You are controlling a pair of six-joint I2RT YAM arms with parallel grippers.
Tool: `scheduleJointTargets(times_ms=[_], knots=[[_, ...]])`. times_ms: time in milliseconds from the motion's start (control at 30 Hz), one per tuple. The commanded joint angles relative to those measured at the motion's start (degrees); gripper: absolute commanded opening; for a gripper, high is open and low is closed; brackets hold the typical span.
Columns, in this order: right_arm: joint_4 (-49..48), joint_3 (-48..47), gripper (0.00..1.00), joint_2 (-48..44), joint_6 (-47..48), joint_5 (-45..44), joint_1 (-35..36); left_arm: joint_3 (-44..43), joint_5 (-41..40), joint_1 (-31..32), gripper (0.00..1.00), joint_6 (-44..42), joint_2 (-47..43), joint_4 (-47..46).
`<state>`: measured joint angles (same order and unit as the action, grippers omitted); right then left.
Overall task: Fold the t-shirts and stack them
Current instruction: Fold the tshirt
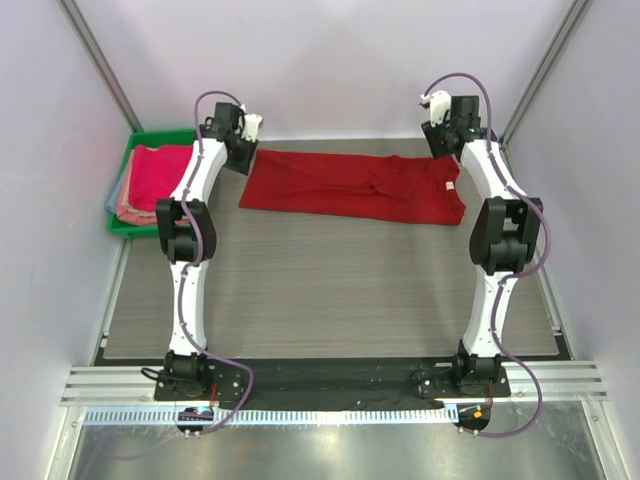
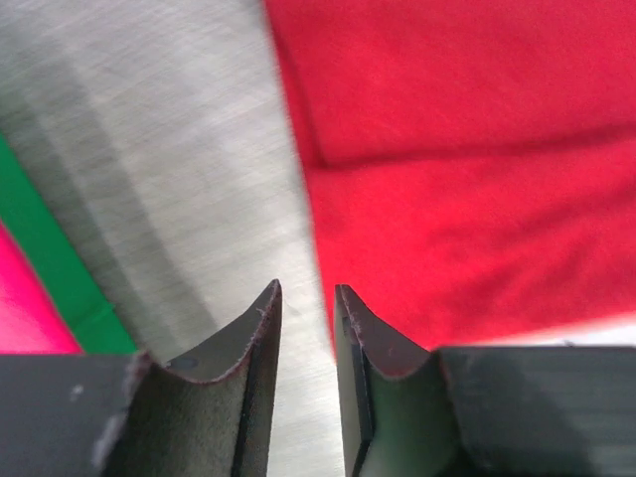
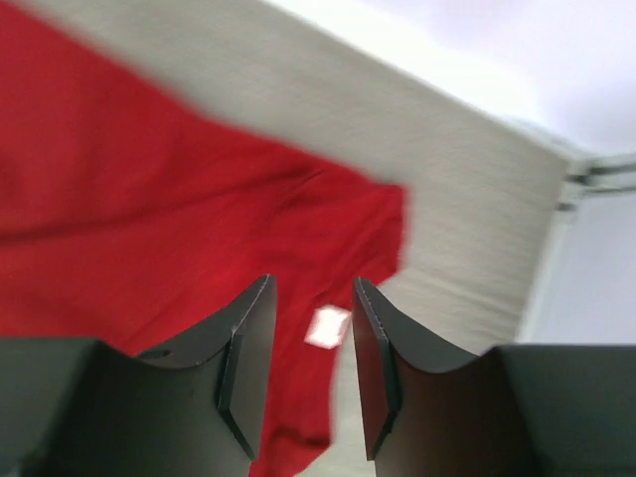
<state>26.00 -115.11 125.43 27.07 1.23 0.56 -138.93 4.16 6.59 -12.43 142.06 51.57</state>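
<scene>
A deep red t-shirt (image 1: 355,186) lies folded into a long strip across the far part of the table, its small white label (image 1: 450,185) near the right end. My left gripper (image 1: 243,150) hovers at the strip's left end, open, with bare table between its fingers (image 2: 260,328) and red cloth (image 2: 467,179) just to the right. My right gripper (image 1: 440,140) hangs above the right end, open and empty; the white label (image 3: 327,327) shows between its fingers (image 3: 248,318). Folded pink and salmon t-shirts (image 1: 150,180) lie stacked in the tray.
A green plastic tray (image 1: 135,225) stands at the far left against the wall, its rim (image 2: 55,263) near my left gripper. White walls close in the back and sides. A metal rail (image 1: 330,385) runs along the near edge by the arm bases.
</scene>
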Motion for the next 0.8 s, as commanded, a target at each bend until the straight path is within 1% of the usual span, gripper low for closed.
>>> scheduleJointTargets(times_ms=[0, 67, 167, 267, 767], knots=[[6.8, 4.1, 0.42, -6.6, -1.2, 14.5, 0.7, 5.4, 4.2, 1.7, 0.28, -2.1, -7.2, -1.4], [11.9, 6.4, 0.42, -6.3, 0.4, 17.7, 0.8, 7.4, 4.9, 2.4, 0.24, -3.9, -7.1, -0.2], [15.7, 7.7, 0.42, -4.8, 2.6, 19.8, 1.2, 7.9, 6.7, 2.6, 0.24, -4.3, -5.2, 2.9], [16.1, 8.4, 0.41, -4.0, 3.4, 20.4, 1.2, 9.6, 6.9, 2.6, 0.24, -4.5, -4.7, 2.9], [18.8, 3.7, 0.4, 3.4, 5.1, 20.8, 2.7, 10.8, 5.2, 2.6, 0.23, -5.1, -1.6, 3.9]])
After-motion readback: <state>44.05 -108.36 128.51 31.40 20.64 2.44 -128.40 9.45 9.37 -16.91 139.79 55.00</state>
